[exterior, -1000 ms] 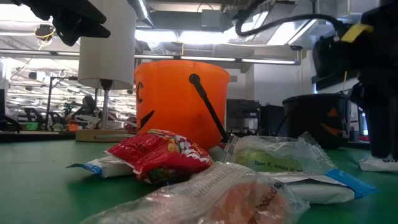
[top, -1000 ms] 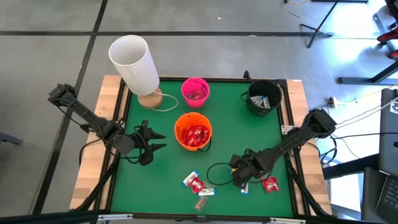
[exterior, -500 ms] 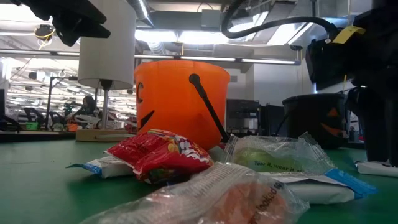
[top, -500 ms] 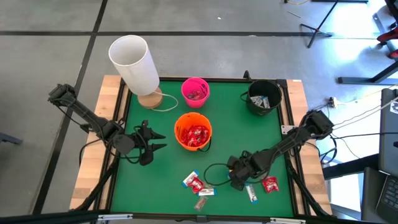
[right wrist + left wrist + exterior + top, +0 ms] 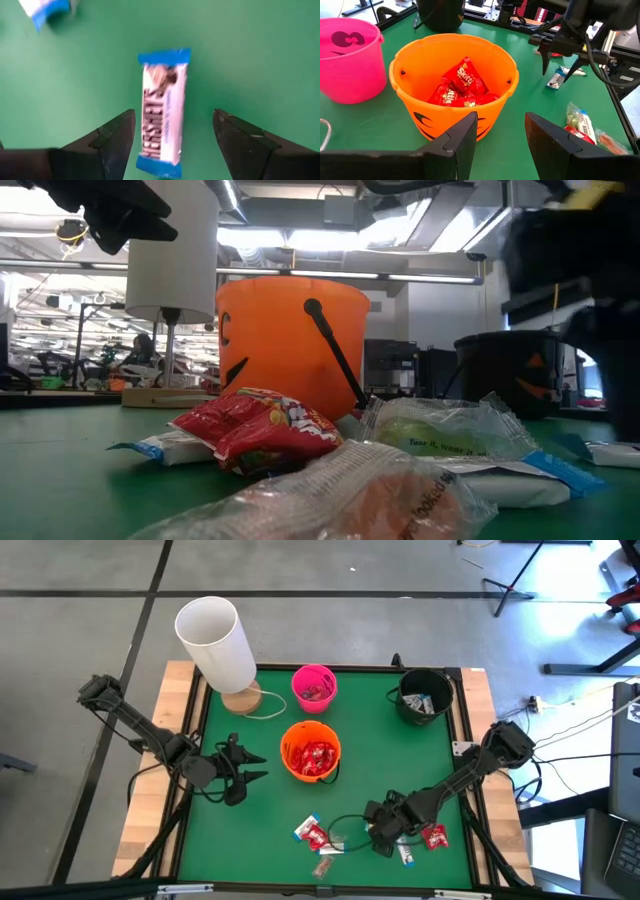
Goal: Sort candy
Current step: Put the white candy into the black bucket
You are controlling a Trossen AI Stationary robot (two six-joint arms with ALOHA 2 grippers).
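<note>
Over the surface's [image 5: 440, 760] near edge, right end effector [image 5: 388, 842] has slid toward the loose candy [image 5: 311, 835], fingers spread wide astride a blue-and-white bar [image 5: 161, 113], grab coming; left end effector [image 5: 252, 767] waits half-open beside the orange bucket [image 5: 310, 751].

Both grippers open: left gripper [image 5: 250, 769], right gripper [image 5: 383, 842]

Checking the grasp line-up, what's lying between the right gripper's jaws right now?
In the right wrist view, a white candy bar with blue ends lies on the green table, centred lengthwise between the open jaws of the right gripper.
</note>
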